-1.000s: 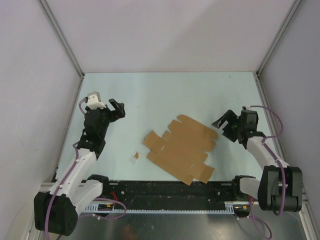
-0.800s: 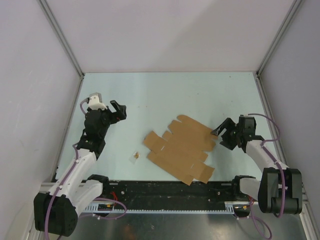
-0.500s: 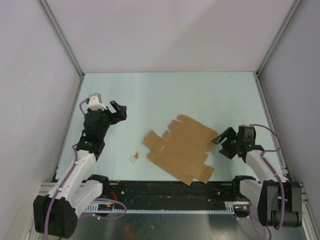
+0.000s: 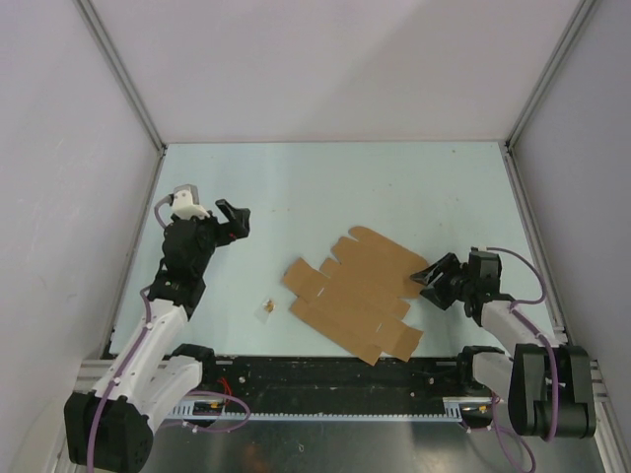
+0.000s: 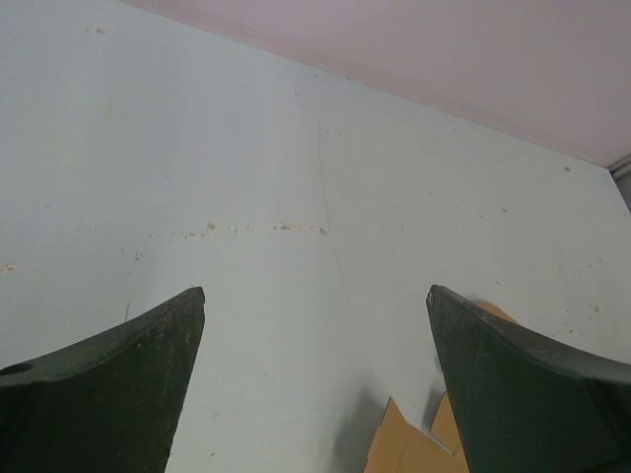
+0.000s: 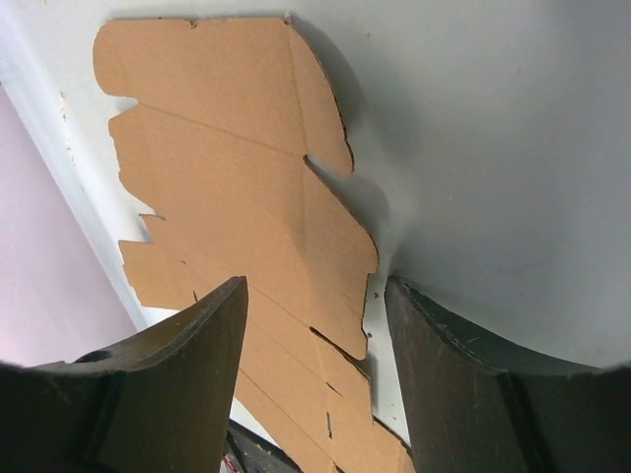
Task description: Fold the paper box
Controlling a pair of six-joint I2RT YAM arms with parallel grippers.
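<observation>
The paper box (image 4: 355, 291) is a flat die-cut brown cardboard sheet with tabs and flaps, lying on the pale table near the front middle. My right gripper (image 4: 431, 278) is open, low at the sheet's right edge. In the right wrist view the gripper (image 6: 315, 286) has one finger (image 6: 168, 384) over the sheet (image 6: 246, 197) and the other finger (image 6: 473, 384) over bare table beside it. My left gripper (image 4: 232, 219) is open and empty, up and left of the sheet. In the left wrist view the gripper (image 5: 315, 296) faces bare table, with a corner of the sheet (image 5: 414, 448) at the bottom.
A tiny brown scrap (image 4: 268, 309) lies left of the sheet. A black rail (image 4: 325, 379) runs along the near edge. Pale walls with metal posts (image 4: 123, 79) close in the left, back and right sides.
My right gripper has moved toward the near edge and leftward, down to the sheet's right edge. My left gripper has barely moved. The sheet lies as before.
</observation>
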